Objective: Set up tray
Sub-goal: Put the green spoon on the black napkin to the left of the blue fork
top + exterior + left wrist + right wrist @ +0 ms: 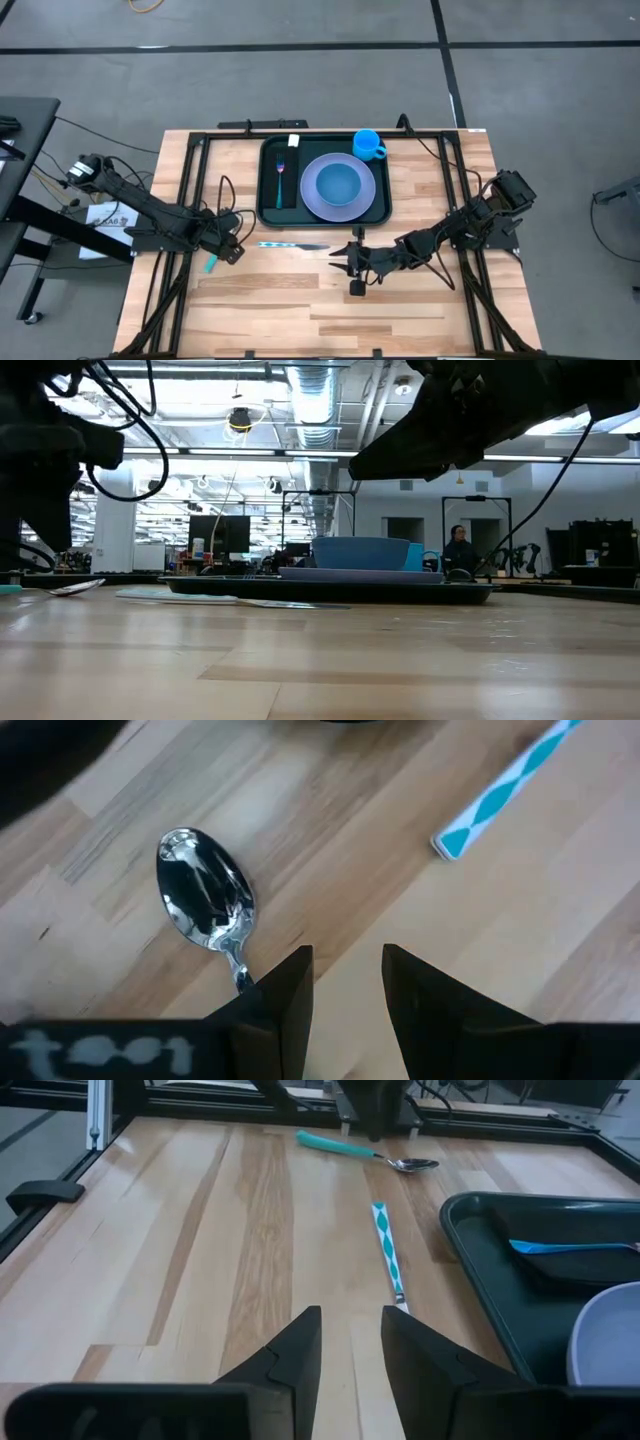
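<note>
The dark green tray (268, 215) lies at the table's far middle. It holds a lavender plate (312, 205) with a blue bowl (338, 182), and a blue-handled fork (281, 175) on a narrow black strip. A blue cup (368, 144) stands at the tray's far right corner. A spoon (205, 900) with a teal handle (335, 1145) lies on the wood left of the tray. My left gripper (347, 990) points down over it, open, with bare wood between the fingers. My right gripper (350, 1345) hovers open near the table's middle, with nothing between its fingers. My left gripper comes from above with one finger (285, 995) standing over the spoon's neck (240, 975), which runs out of sight behind that finger. The finger does not touch the spoon. The spoon lies flat on the table.
A knife (292, 245) with a teal-and-white patterned handle (505, 790) lies on the wood just near of the tray, between the two grippers. Black frame rails (185, 200) run along the table's left and right sides. Bare wood spreads toward the near edge.
</note>
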Tool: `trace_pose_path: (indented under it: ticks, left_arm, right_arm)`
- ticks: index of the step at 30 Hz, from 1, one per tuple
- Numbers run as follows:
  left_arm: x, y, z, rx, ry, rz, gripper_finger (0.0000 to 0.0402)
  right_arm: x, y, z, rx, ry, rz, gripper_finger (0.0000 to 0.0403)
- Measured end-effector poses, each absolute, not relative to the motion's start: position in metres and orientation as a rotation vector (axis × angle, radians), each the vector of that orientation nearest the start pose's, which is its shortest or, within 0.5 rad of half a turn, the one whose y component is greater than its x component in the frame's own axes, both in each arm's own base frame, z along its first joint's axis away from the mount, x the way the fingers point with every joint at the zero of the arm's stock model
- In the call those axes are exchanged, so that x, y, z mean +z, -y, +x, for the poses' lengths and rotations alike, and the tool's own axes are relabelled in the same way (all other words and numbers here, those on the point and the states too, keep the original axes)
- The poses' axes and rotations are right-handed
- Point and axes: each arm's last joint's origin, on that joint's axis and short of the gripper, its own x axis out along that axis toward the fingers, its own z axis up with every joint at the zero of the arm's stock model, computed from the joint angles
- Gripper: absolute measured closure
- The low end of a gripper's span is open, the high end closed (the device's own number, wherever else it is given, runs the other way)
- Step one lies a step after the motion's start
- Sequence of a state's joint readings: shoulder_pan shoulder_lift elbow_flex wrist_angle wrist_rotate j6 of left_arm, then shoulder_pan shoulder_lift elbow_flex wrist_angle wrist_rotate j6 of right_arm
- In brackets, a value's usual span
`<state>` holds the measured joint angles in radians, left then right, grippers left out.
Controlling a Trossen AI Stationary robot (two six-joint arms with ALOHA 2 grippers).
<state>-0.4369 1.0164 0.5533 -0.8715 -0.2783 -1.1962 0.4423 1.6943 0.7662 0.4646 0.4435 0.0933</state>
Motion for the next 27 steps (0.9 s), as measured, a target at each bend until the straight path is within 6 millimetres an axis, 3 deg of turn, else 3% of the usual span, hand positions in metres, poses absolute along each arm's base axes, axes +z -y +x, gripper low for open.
trace_pose_path:
  ticks: [6, 11, 27]
  left_arm:
    - [0.179, 0.057, 0.138, 0.613, -1.125, -0.626, 0.0292]
    - [0.178, 0.054, 0.133, 0.757, -1.135, -0.768, 0.0292]
    - [0.168, 0.054, 0.132, 0.877, -1.218, -0.746, 0.0292]
  right_arm:
    - [0.163, -0.129, 0.305, -0.026, -0.418, -0.105, 0.0303]
    - [0.163, -0.128, 0.306, -0.029, -0.418, -0.105, 0.0303]
    - [0.163, -0.129, 0.306, -0.028, -0.418, -0.102, 0.0303]
